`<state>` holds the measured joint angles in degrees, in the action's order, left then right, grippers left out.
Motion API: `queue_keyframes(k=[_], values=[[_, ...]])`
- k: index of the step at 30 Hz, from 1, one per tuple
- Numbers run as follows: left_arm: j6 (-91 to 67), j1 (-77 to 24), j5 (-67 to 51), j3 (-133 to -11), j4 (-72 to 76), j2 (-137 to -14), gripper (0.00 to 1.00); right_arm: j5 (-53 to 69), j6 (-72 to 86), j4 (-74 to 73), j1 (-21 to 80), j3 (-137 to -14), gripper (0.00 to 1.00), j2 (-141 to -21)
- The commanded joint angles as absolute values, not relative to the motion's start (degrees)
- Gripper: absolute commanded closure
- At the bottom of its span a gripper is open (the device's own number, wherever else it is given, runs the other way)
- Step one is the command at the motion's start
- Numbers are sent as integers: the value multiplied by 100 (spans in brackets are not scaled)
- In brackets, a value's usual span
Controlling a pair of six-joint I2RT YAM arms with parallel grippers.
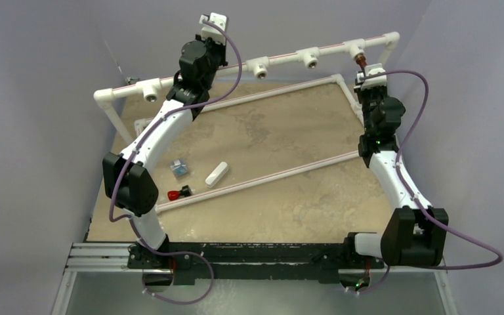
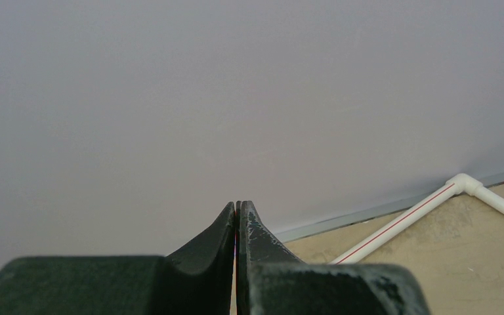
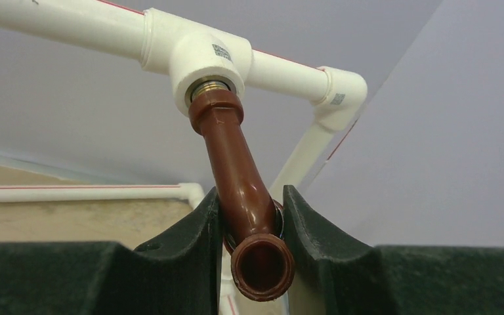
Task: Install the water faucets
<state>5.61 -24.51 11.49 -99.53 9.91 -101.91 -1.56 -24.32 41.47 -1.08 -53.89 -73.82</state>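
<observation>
The right gripper [image 3: 251, 193] pinches the brown faucet [image 3: 233, 157] seated in the tee fitting [image 3: 197, 56] ahead. The left gripper [image 2: 237, 210] is closed, empty.

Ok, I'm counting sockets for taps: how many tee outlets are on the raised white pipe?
4 tee outlets: one near the left corner, two mid-pipe, one near the right corner with the brown faucet in it. The left arm may hide another.

In the right wrist view the faucet [image 3: 236, 177] has its stem end sunk out of sight in the white tee [image 3: 200, 62]. The right fingers [image 3: 190, 230] run off the bottom edge, as do the left fingers [image 2: 213, 239] in their own view. From above, at the lower left of the counter [image 1: 289, 210], a red-and-black piece [image 1: 178, 193] and a bluish piece [image 1: 180, 167] are too small to identify.
</observation>
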Motion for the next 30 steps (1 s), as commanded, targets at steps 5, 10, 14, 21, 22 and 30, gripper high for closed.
queue_keyframes(k=[5,10,14,21,22,30], values=[[618,-2537,984,-9765,253,-10452,100,503,469,3971,-508,-6171,100,-7150],[642,-2538,1002,-9772,255,-10430,100,791,1256,3708,-684,-6346,100,-7174],[644,-2532,1002,-9782,241,-10415,100,992,1697,3632,-685,-6425,100,-7146],[663,-2536,1015,-9787,237,-10380,100,1124,2384,3390,-718,-6588,100,-7125],[674,-2539,1017,-9790,233,-10370,100,1159,2592,3367,-727,-6596,100,-7123],[684,-2540,1051,-9832,202,-10294,100,1388,4743,3430,-732,-6600,100,-7236]])
